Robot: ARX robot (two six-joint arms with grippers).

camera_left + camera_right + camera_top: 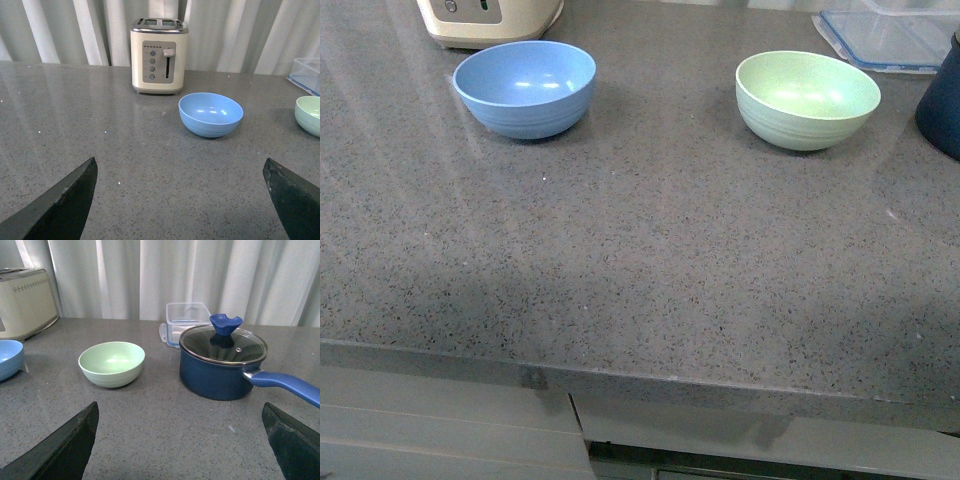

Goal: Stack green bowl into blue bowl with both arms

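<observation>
- Grey speckled surface (640, 260), nothing stacked yet.
- Left hand (180, 161) gapes before blue bowl (210, 114); right hand (180, 405) gapes before green bowl (112, 363).
- Likely risk: smooth rim slips from pinch, bowl tips.

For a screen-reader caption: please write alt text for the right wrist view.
A pale green bowl sits empty on a grey counter beside a lidded navy saucepan. The right gripper, jaws wide open, frames the foreground.
</observation>
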